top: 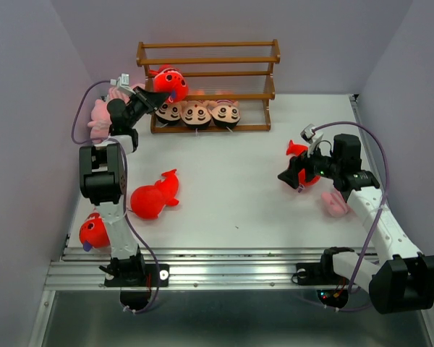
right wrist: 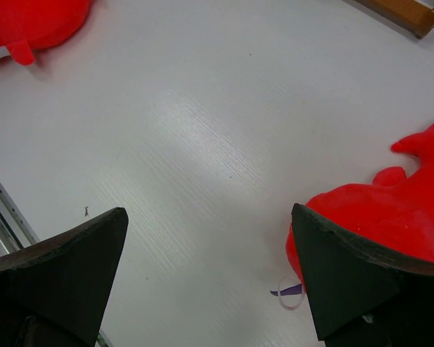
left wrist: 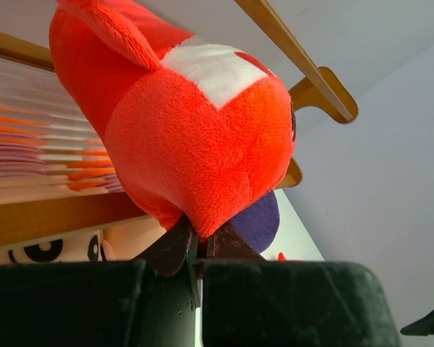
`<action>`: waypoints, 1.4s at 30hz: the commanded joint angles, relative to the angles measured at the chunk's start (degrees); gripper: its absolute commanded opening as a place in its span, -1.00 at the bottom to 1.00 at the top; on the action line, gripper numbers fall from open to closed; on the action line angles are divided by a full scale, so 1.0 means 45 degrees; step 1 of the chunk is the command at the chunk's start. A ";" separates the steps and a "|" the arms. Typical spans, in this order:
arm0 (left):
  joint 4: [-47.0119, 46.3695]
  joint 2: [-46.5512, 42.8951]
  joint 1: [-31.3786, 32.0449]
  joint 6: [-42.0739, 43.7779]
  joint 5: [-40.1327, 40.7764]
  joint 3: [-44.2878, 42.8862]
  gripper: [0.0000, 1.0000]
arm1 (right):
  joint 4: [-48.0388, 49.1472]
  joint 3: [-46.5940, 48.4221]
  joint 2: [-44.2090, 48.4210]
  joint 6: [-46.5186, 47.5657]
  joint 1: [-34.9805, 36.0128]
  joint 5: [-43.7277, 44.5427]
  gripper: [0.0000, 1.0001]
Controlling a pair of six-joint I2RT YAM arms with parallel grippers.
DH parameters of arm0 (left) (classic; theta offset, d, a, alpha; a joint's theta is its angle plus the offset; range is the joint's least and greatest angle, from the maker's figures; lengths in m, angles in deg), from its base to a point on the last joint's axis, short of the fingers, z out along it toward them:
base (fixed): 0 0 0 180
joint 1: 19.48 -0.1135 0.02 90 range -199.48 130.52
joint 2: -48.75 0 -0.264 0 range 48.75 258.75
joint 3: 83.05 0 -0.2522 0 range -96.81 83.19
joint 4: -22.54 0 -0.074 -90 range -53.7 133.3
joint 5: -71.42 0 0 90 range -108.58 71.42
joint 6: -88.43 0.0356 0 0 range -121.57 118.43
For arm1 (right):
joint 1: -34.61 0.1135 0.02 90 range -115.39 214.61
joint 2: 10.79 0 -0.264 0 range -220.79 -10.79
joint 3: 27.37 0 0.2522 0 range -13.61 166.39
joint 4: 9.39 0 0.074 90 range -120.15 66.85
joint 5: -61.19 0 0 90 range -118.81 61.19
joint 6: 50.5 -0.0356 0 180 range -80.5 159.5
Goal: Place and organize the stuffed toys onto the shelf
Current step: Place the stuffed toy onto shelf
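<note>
Top external view: left gripper (top: 161,94) pinched shut on a red-orange fish (top: 172,81) at the shelf (top: 202,61).
The fish hangs at the shelf's left end, above three boy dolls (top: 196,113) lined up on the bottom tier. The right gripper (top: 300,175) hovers over the table (top: 231,181) with jaws spread wide, gripping nothing; a second fish (right wrist: 390,217) lies just beside one finger, and another fish (top: 153,199) lies loose mid-table.

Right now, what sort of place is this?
Probably a robot test cell, not a home: a white table boxed in by plain walls, two robot arms bolted to a metal rail, and a small wooden shelf with plush toys as props.
</note>
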 commanded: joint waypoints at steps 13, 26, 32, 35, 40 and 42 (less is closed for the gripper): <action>0.2305 0.1117 -0.0437 -0.0011 0.0954 -0.3097 -1.00 | 0.0627 -0.0024 0.0009 0.0302 -0.0051 -0.0075 1.00; 0.4962 0.1351 -0.0770 0.0477 0.1111 -0.3781 -0.64 | 0.0627 -0.0044 -0.0050 0.0322 -0.0051 -0.0036 1.00; 0.5430 0.1312 -0.0808 0.0496 0.0936 -0.3956 0.14 | 0.0627 -0.0044 -0.0050 0.0341 -0.0051 0.0003 1.00; 0.5529 0.1254 -0.0828 0.0476 0.0799 -0.3938 0.98 | 0.0627 -0.0044 -0.0050 0.0361 -0.0051 0.0022 1.00; 0.5549 0.0825 -0.0945 0.0613 0.0701 -0.3489 0.98 | 0.0627 -0.0024 -0.0030 0.0361 -0.0051 0.0023 1.00; 0.5549 0.0688 -0.0984 0.0730 0.0643 -0.3274 0.98 | 0.0627 -0.0044 -0.0030 0.0361 -0.0051 0.0003 1.00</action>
